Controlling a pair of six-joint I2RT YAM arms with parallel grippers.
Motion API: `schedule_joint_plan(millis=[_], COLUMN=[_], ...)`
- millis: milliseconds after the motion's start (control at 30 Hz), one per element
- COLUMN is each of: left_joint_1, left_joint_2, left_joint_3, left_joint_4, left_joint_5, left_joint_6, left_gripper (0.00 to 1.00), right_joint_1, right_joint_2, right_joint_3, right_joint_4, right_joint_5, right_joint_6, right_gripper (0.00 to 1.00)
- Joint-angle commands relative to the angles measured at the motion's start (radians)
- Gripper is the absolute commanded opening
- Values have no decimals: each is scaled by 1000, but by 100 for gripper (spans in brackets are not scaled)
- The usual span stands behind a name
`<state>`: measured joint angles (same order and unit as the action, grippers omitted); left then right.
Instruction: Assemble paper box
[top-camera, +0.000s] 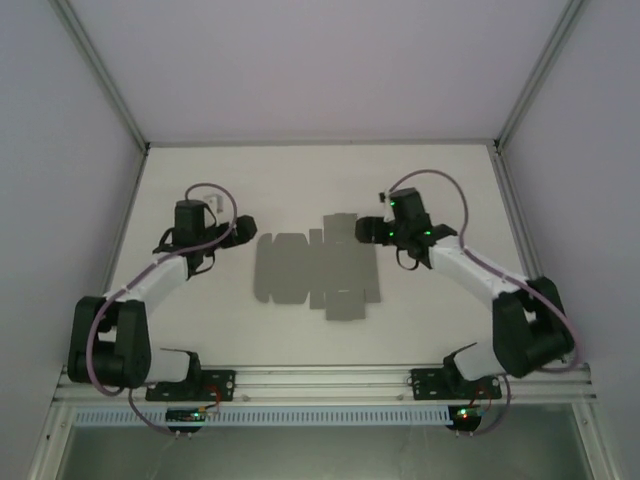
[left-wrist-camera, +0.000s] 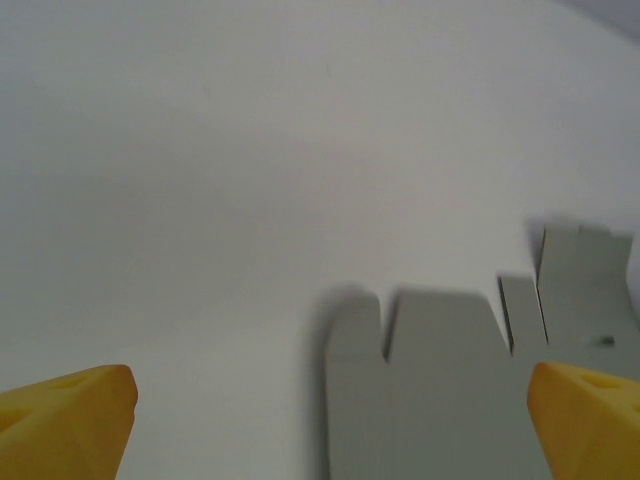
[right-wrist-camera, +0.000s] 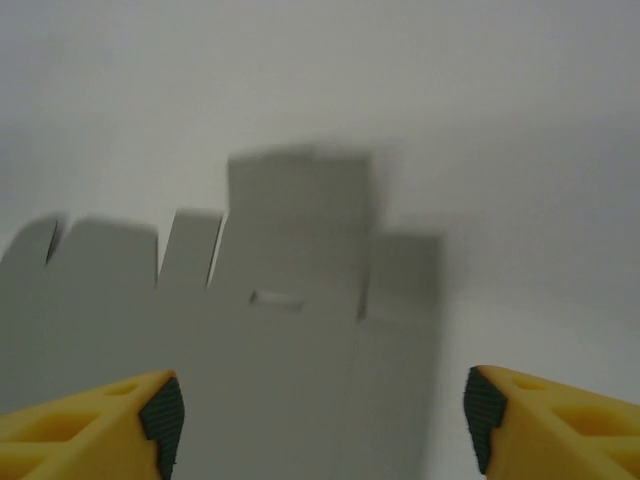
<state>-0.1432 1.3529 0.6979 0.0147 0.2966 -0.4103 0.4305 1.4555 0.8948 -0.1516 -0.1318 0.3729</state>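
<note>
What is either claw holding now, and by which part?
Nothing. The left claw and right claw are both open, at opposite ends of the box, which lies flat on the table.

The left arm (top-camera: 150, 285) reaches toward one o'clock, the left gripper (top-camera: 244, 229) pointing to three o'clock, yellow fingers (left-wrist-camera: 70, 415) spread wide. The right arm (top-camera: 470, 268) reaches toward eleven o'clock, the right gripper (top-camera: 363, 230) pointing to nine o'clock, fingers (right-wrist-camera: 545, 420) less far apart.

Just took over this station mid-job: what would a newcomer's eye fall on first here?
A flat grey die-cut cardboard sheet with flaps lies unfolded at the middle of the white table. The left hand and right hand flank it, both open, yellow fingers spread wide.
</note>
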Motion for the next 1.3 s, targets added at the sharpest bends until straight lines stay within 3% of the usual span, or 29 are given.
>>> schedule_joint_plan(millis=[0,167,400,667,967,1167,1200,1267], left_joint_1=[-29,-41,-61,-61,-74,-78,-78,-78], left_joint_2=[38,109,175,196,201,224,214,185], left_joint_3=[28,35,6,-35,-78,-97,-95,-91], left_joint_4=[-90,-110,-2,151,291,407,414,428], left_joint_5=[111,179,348,468,502,502,501,505], left_joint_6=[-12,2,-15,-70,-149,-227,-234,-252], left_gripper=[100,99,99,70,50,5,0,0], right_joint_1=[19,21,4,-29,-46,-65,-71,-89], right_joint_2=[103,235,280,294,258,223,204,150], right_joint_3=[12,16,-47,-90,-112,-112,-113,-110], right_joint_4=[1,-6,44,104,186,216,211,191], right_joint_5=[-137,-209,-195,-216,-268,-298,-303,-307], right_joint_6=[67,92,111,119,97,102,92,70], right_gripper=[72,65,64,64,64,64,65,68])
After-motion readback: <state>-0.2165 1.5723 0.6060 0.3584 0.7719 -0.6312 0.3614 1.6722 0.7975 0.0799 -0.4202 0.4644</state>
